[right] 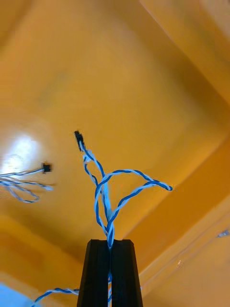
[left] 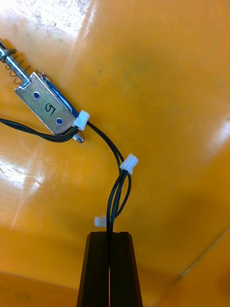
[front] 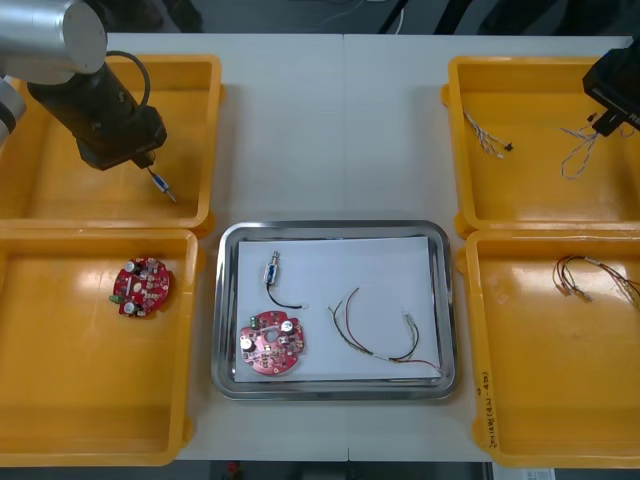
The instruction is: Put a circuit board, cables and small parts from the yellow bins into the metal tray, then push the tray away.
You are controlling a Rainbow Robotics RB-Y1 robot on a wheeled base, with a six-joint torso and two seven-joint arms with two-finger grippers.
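1. Left gripper (left: 110, 242), over the far left yellow bin (front: 190, 110): fingers pinched shut on a black cable (left: 111, 218) (small metal part (left: 45, 103) at its far end).
2. Right gripper (right: 110, 249), over the far right yellow bin (front: 530, 180): fingers clamped on a twisted blue and white cable (right: 109, 228).
3. Metal tray (front: 225, 300): contains a round red circuit board (front: 271, 343).

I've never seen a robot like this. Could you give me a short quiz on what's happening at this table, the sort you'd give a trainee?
1. How many round red circuit boards lie in the metal tray?
2. True or false: the left gripper, in the far yellow bin on its side, is shut on a black cable that leads to a small metal part.
3. What is the right gripper shut on?
A. a round red circuit board
B. a twisted blue and white cable
C. a red and yellow cable

Key: 1 one; 2 true; 3 B.
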